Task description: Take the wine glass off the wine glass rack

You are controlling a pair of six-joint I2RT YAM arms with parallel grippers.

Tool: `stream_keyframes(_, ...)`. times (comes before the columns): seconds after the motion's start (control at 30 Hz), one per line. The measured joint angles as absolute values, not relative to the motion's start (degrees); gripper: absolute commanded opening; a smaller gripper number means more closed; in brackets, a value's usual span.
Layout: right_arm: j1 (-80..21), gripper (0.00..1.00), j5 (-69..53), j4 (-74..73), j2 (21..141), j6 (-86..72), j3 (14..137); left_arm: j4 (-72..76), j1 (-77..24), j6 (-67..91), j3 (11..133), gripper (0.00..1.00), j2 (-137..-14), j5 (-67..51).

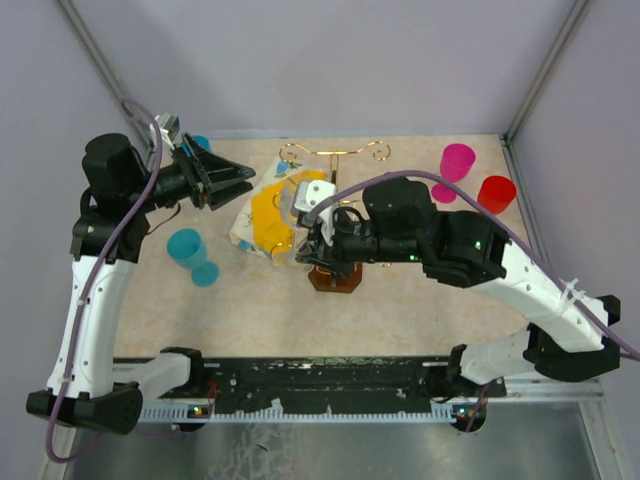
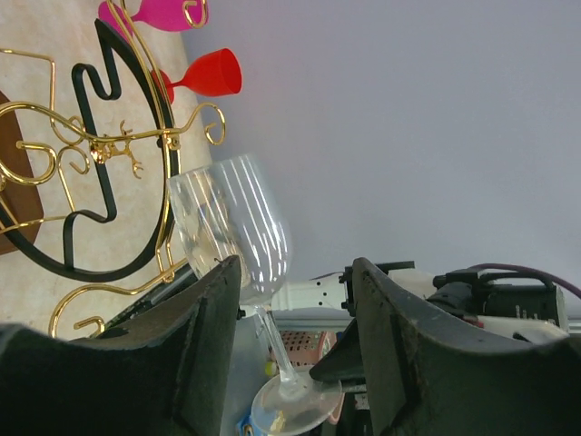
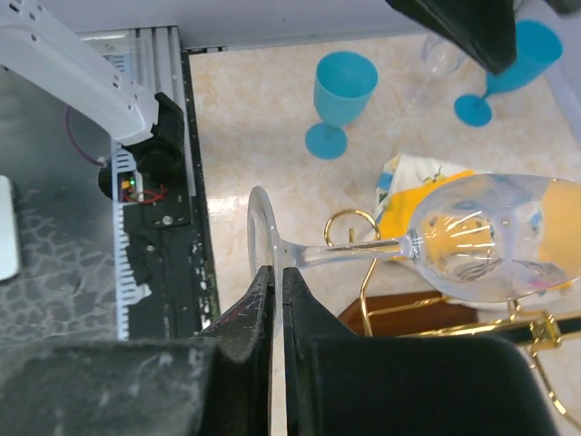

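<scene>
Pinch by the right gripper (image 3: 277, 282), jaws clamped on the foot rim of the clear ribbed wine glass (image 3: 490, 236), tipped sideways over the thin gold wire rack (image 1: 335, 279) on its dark wooden base, beside the yellow-and-white cloth (image 1: 268, 215). Left gripper (image 1: 250, 182) with jaws apart, aimed at the bowl, holding nothing.

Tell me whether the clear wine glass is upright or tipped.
Tipped on its side: the wine glass lies level above the table, its foot pinched edgewise in the shut right gripper.
</scene>
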State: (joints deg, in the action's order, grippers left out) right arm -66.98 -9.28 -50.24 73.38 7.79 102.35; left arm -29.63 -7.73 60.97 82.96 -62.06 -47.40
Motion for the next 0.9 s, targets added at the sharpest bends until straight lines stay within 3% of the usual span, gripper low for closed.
stream_keyframes(0.4,-75.0,0.00,2.5,-45.3,73.4,18.6,101.6,-28.6,-7.7,60.8,81.0,0.71,-65.3,-52.2)
stream_keyframes(0.9,-76.1,0.00,3.4,-42.7,75.1,20.6,101.6,-21.6,-9.2,65.8,79.0,0.74,-65.3,-56.1)
